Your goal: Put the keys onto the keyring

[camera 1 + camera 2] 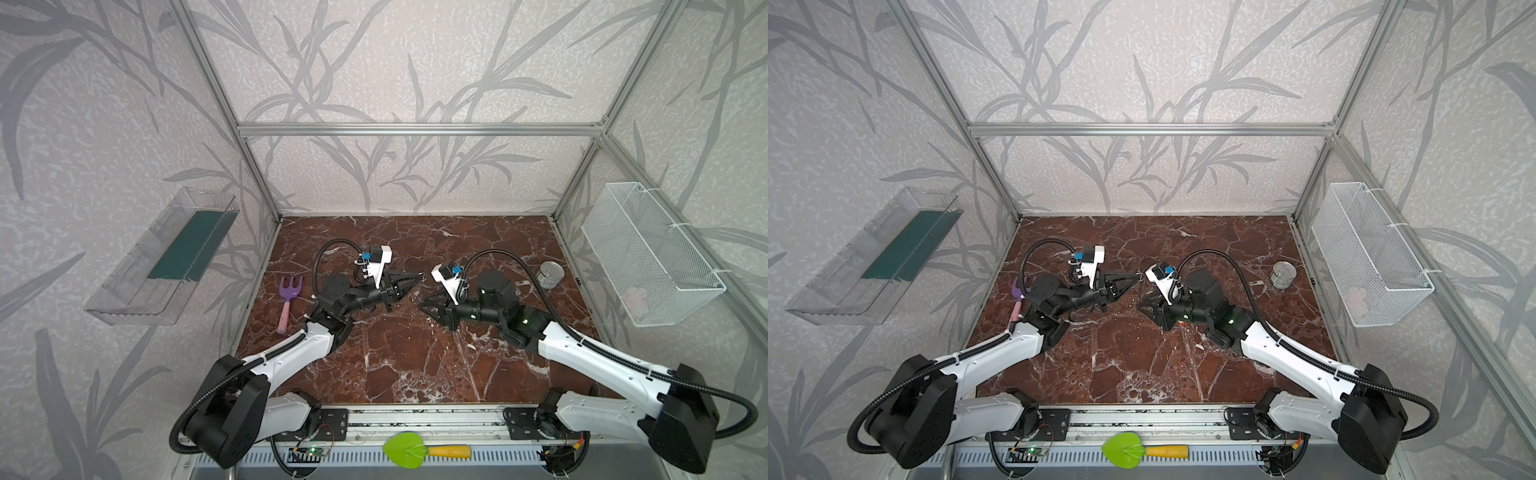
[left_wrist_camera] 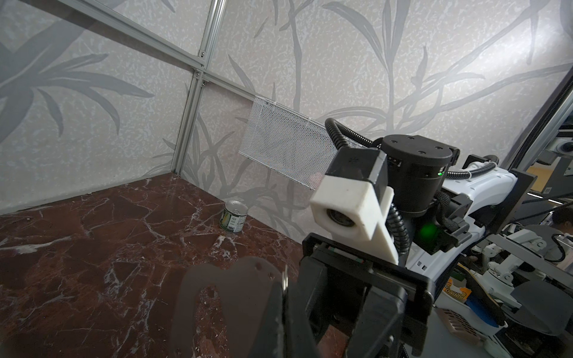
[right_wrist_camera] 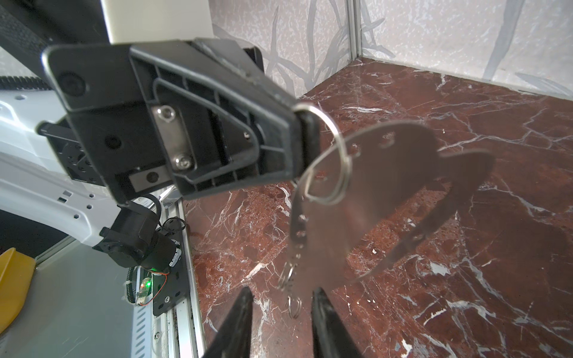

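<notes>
The keyring [image 3: 397, 161], a flat grey D-shaped plate with holes along its edge, hangs above the table from a wire split ring [image 3: 341, 155] threaded through one hole. My left gripper [image 3: 302, 139] is shut on that wire ring; its own wrist view has the plate [image 2: 245, 279] just beside the tips [image 2: 283, 285]. Opposite it, my right gripper [image 3: 280, 307] is open, its fingers either side of the plate's lower edge and two small rings [image 3: 293, 305], touching neither. Both grippers [image 1: 419, 277] [image 1: 432, 305] meet mid-table. The keys are out of view.
A tin can [image 1: 552, 275] stands at the right of the marble table [image 1: 415, 365]. A purple toy fork [image 1: 286, 299] lies at the left. A wire basket [image 1: 652, 253] and a clear tray [image 1: 166, 257] hang on the side walls. A green trowel [image 1: 409, 450] lies on the front rail.
</notes>
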Tool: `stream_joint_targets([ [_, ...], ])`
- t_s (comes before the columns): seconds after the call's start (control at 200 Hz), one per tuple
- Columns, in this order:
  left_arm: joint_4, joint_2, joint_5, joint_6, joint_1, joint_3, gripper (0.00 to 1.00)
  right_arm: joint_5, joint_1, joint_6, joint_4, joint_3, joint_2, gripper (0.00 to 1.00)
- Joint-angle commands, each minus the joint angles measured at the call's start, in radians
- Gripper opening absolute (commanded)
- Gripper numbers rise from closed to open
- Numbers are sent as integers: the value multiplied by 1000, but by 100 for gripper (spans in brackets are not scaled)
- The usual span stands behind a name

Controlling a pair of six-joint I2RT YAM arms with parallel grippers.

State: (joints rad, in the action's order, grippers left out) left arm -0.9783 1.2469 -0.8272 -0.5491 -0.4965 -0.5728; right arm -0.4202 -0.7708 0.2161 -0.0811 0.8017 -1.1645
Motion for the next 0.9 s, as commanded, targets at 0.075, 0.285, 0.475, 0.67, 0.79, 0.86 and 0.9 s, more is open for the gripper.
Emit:
stream_joint_targets([
  [0.075,-25,-24,24,12,-6,10,0,-11,4,18,-44,21,-15,33],
  [0.285,-25,-24,34,15,-9,11,0,-9,4,22,-42,24,-27,28],
  [0.475,-25,-26,37,17,-13,11,0,2,4,23,-35,30,-40,23],
  [0.67,-25,-30,44,21,-13,17,0,20,4,22,-25,33,-39,14],
  [0.79,-18,-40,61,29,-13,27,0,33,4,16,-11,32,-28,9],
  [0.86,-17,-47,66,33,-14,31,0,38,4,13,-4,33,-21,6],
  [0.9,-13,-50,70,36,-15,34,0,40,4,10,-2,33,-16,5],
])
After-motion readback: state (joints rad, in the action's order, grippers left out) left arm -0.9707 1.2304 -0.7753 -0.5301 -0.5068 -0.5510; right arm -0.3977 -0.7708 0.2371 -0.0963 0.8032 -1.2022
